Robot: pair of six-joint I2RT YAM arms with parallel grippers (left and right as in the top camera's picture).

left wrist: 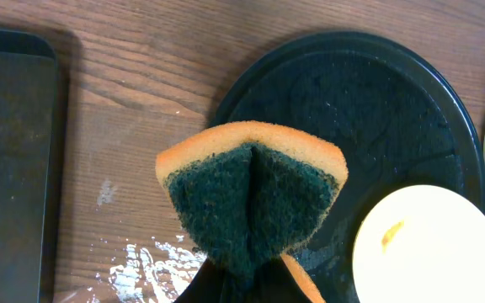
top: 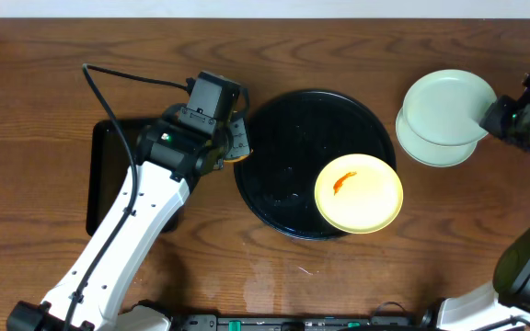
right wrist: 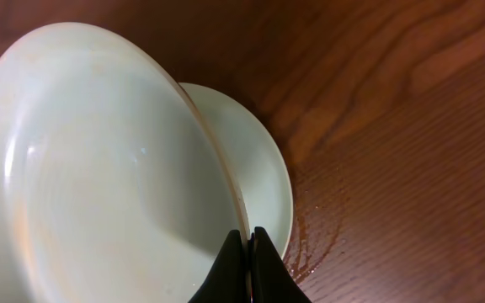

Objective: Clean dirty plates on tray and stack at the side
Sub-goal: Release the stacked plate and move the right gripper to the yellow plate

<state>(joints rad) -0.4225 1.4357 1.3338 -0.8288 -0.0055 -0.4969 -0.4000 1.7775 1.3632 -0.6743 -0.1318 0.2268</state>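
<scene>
Overhead, the counter carries the round black tray, which lies just ahead and to the right of the left fingers. On the tray's near-right part, well to the right of those fingers, the yellow plate lies flat and face up, with an orange smear near its middle, and it reaches over the tray's rim. Being round, it has no long axis; only its hollow gives it a direction, and that points up. It looks stiff, light and glossy. It is likely slick when wet and liable to chip, so the rim seems the place to pinch it, or it could be pressed down from above while wiped.

The right fingers are clamped on the rim of the top pale green plate, which tilts up from them with its hollow side to their left. The lower pale green plate lies flat to the left of those fingers and a little nearer, partly under the tilted one. The left fingers are closed on a folded sponge, which looks soft, with its green scouring face outward.
</scene>
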